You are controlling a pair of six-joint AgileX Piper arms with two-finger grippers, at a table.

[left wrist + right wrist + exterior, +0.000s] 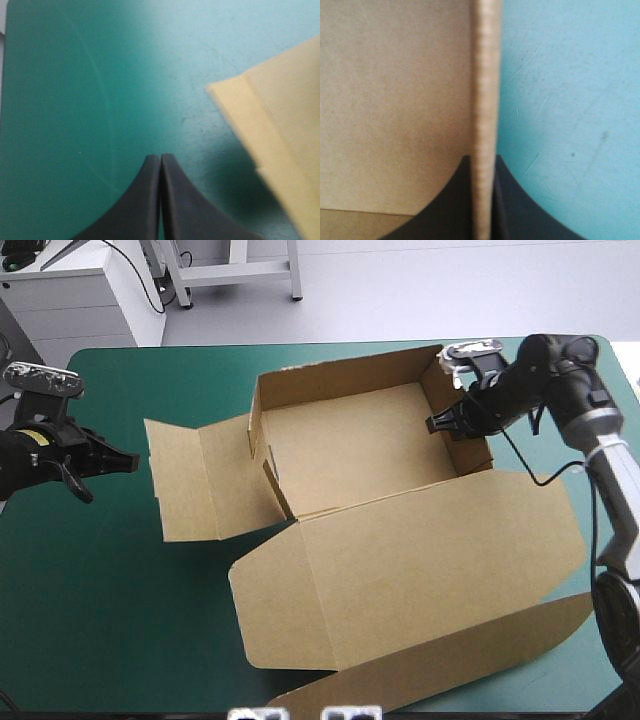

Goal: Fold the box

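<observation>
High view: fingertips of the right gripper (445, 425) are partly hidden by the right wall (470, 455) of the box (350, 450). Right wrist view: that wall's top edge (485, 100) is blurred and covers the gap between the black fingers (445, 210). Left wrist view: the box's side flap (280, 150) is blurred and cut off by the frame.

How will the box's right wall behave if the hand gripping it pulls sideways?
Likely stiff: the wall stands straight in the right hand. The box looks light, thin board, so it would probably slide on the teal-green cover. Its flat lid may drag along.
</observation>
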